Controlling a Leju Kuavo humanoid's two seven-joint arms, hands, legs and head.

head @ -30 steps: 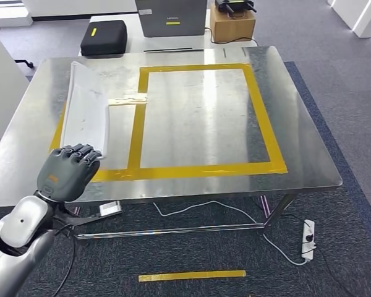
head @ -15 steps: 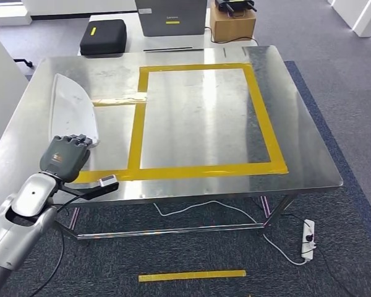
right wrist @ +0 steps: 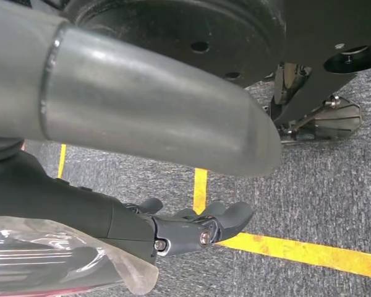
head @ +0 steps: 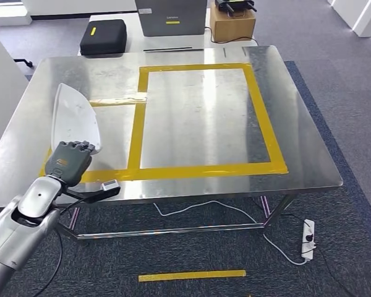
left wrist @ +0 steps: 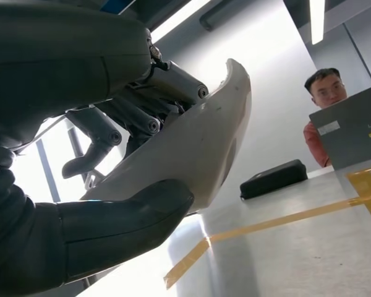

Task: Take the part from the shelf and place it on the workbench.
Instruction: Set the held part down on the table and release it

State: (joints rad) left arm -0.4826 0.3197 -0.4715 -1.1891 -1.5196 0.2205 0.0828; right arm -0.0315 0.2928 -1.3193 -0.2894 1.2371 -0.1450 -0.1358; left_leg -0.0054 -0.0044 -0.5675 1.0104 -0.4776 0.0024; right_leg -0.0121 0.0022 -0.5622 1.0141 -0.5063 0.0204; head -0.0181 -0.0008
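My left hand point(head: 69, 162) grips the near end of the white curved part point(head: 74, 117) and holds it tilted over the left side of the steel workbench point(head: 198, 117). From the left wrist view, the part point(left wrist: 198, 142) sits between the thick thumb point(left wrist: 123, 223) and the darker fingers, raised off the table surface. The part hangs above the small yellow-taped field at the bench's left. My right hand point(right wrist: 188, 226) hangs beside my body over grey carpet, fingers stretched out and holding nothing.
Yellow tape point(head: 263, 117) marks a large rectangle on the bench. Behind it stand a black case point(head: 103, 37), a grey laptop point(head: 170, 15) and a cardboard box point(head: 232, 23). A power strip point(head: 308, 238) and cable lie on the floor. A person point(left wrist: 326, 93) sits beyond the bench.
My left hand has turned the part, so it now looks shorter, and it has shifted slightly left over the bench top.
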